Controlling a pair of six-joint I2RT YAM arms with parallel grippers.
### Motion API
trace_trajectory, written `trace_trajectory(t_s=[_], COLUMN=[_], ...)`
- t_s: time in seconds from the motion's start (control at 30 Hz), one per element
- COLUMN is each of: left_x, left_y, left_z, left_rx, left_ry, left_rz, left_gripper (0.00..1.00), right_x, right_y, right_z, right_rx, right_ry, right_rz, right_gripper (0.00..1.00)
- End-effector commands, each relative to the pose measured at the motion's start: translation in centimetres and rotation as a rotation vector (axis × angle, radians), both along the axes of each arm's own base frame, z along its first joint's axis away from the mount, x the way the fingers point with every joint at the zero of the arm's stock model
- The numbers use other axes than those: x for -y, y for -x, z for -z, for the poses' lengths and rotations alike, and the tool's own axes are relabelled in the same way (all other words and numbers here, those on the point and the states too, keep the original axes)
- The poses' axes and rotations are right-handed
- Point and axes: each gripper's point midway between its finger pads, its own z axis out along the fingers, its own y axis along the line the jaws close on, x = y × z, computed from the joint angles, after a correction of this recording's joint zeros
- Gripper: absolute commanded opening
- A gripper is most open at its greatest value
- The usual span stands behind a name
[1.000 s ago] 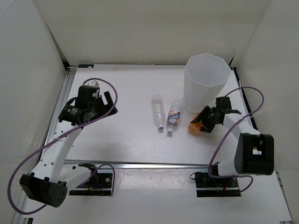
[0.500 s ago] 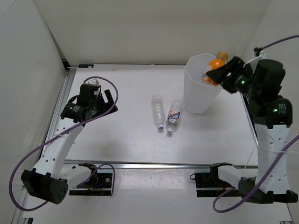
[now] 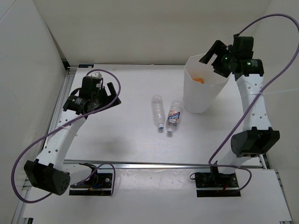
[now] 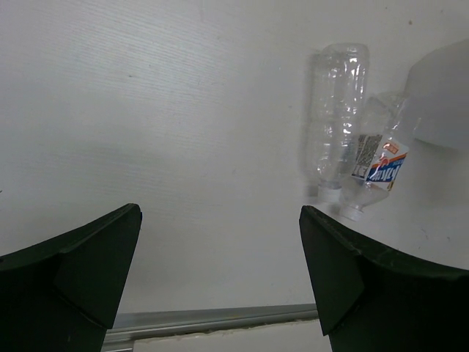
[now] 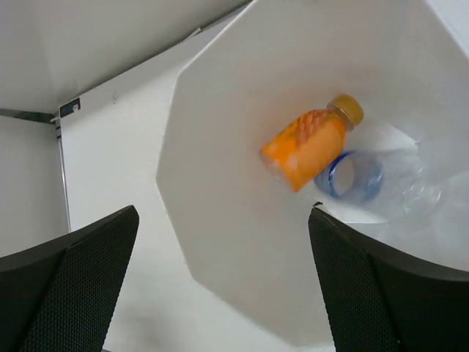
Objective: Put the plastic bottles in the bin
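Observation:
The white faceted bin (image 3: pixel 198 95) (image 5: pixel 220 242) stands at the back right. Inside it lie the short orange bottle (image 5: pixel 308 147) (image 3: pixel 199 80) and a blue-ringed clear bottle (image 5: pixel 359 180). My right gripper (image 3: pixel 213 57) (image 5: pixel 223 282) hangs open over the bin's rim with nothing between its fingers. On the table left of the bin lie a slim clear bottle (image 3: pixel 158 110) (image 4: pixel 338 117) and a clear bottle with a blue-red label (image 3: pixel 174 116) (image 4: pixel 375 172), side by side. My left gripper (image 3: pixel 111 95) (image 4: pixel 220 275) is open and empty, well to the left of them.
White walls enclose the table on the left, back and right. A metal rail (image 3: pixel 154 164) runs along the near edge, and another rail (image 3: pixel 65 93) runs down the left side by the left arm.
My right arm lifted the orange bottle from the table beside the bin up over the rim, then opened; the bottle now lies inside the bin. The left arm shifted slightly.

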Motion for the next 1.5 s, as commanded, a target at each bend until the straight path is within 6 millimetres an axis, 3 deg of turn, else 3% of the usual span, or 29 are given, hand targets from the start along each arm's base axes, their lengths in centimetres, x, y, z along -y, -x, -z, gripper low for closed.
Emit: trace_trajectory(t_s=[0.0,0.1,0.13,0.17,0.23,0.27,0.3,0.33,0.37,0.43,0.47,0.53,0.57,0.6,0.67,0.7,0.77,0.83,1.0,1.13,1.23,1.4,1.47], left_x=[0.8,2.1,3.1,4.3,7.4,8.6,10.1,10.7,11.7,11.9,12.5,13.2,14.0,14.8,16.6,17.3,18.6,19.2,20.0,21.7,23.3,23.0,23.2], left_y=[-1.3,-2.5,-3.5,-4.5,-5.7,-7.2,-7.7,-8.8,-9.8,-11.3,-12.0,-12.7,-13.1,-13.8,-14.6,-15.2,-15.9,-16.1,-15.8,-14.9,-14.5,-13.3,-12.7], left_z=[-3.0,-3.5,-5.1,-4.7,-6.0,-3.8,-3.5,-4.1,-2.0,-1.3,0.3,1.4,1.2,2.8,2.3,3.8,3.9,6.0,9.0,12.8,14.3,18.0,18.6], left_rx=[0.078,0.074,0.121,0.11,0.114,0.031,0.002,0.007,-0.055,-0.053,-0.088,-0.121,-0.117,-0.146,-0.113,-0.123,-0.105,-0.133,-0.181,-0.256,-0.271,-0.358,-0.385], left_ry=[0.042,0.089,0.129,0.155,0.259,0.287,0.33,0.348,0.355,0.325,0.317,0.333,0.341,0.334,0.316,0.287,0.275,0.248,0.217,0.201,0.189,0.178,0.192], left_rz=[-0.006,0.025,0.056,0.089,0.213,0.215,0.26,0.26,0.246,0.208,0.195,0.2,0.218,0.222,0.253,0.265,0.288,0.295,0.308,0.349,0.394,0.395,0.409], left_gripper=[1.0,1.0,1.0,1.0,1.0,1.0,1.0,1.0,1.0,1.0,1.0,1.0,1.0,1.0,1.0,1.0,1.0,1.0,1.0,1.0,1.0,1.0,1.0], right_x=[0.6,0.9,0.9,0.9,0.8,0.6,0.6,0.7,0.7,0.5,0.2,0.2,0.2,0.4,0.6,0.7,0.8,0.8,1.4,1.9,2.4,3.0,3.2], right_y=[1.2,3.2,3.7,4.4,6.1,6.6,7.6,7.8,8.1,8.4,8.8,9.1,8.9,8.9,8.9,9.1,8.8,8.6,7.9,7.7,7.4,7.6,7.5], right_z=[-7.6,-11.4,-12.3,-12.9,-14.3,-14.1,-14.8,-13.9,-13.8,-13.0,-13.0,-12.7,-12.3,-12.3,-12.0,-12.8,-13.1,-13.3,-12.9,-12.1,-11.6,-11.8,-11.3], right_rx=[0.205,0.298,0.326,0.345,0.386,0.383,0.403,0.378,0.374,0.346,0.343,0.338,0.327,0.327,0.316,0.338,0.345,0.353,0.338,0.319,0.309,0.321,0.302], right_ry=[0.032,0.037,0.045,0.045,0.049,0.044,0.044,0.04,0.029,0.015,0.001,0.001,0.0,0.005,0.01,0.018,0.022,0.03,0.051,0.078,0.097,0.127,0.133], right_rz=[-0.037,-0.024,-0.027,-0.026,-0.037,-0.051,-0.051,-0.055,-0.051,-0.058,-0.065,-0.065,-0.065,-0.055,-0.042,-0.046,-0.037,-0.04,-0.013,-0.001,0.02,0.044,0.053], right_gripper=[1.0,1.0,1.0,1.0,1.0,1.0,1.0,1.0,1.0,1.0,1.0,1.0,1.0,1.0,1.0,1.0,1.0,1.0,1.0,1.0,1.0,1.0,1.0])
